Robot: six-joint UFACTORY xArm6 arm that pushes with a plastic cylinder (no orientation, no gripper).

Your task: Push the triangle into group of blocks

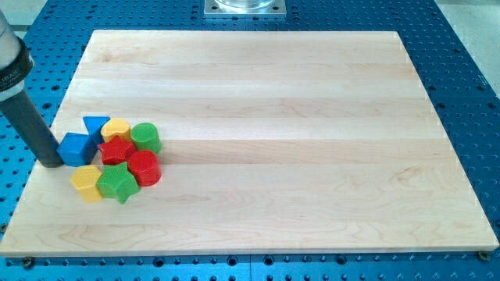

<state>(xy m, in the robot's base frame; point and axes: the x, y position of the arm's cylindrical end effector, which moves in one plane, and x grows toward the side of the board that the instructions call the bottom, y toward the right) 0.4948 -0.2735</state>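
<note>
Blue triangle point(97, 124): apex toward view's bottom, touching blue cube point(76, 148) and yellow block point(116, 129) of cluster. My tip point(51, 161) against cube's left side, holding nothing.

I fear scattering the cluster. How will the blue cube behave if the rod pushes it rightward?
The blue cube sits flat, so it likely slides, not rolls. My tip touches its left side, low, so tipping seems unlikely. It abuts the blue triangle and red block, probably shoving them.
</note>
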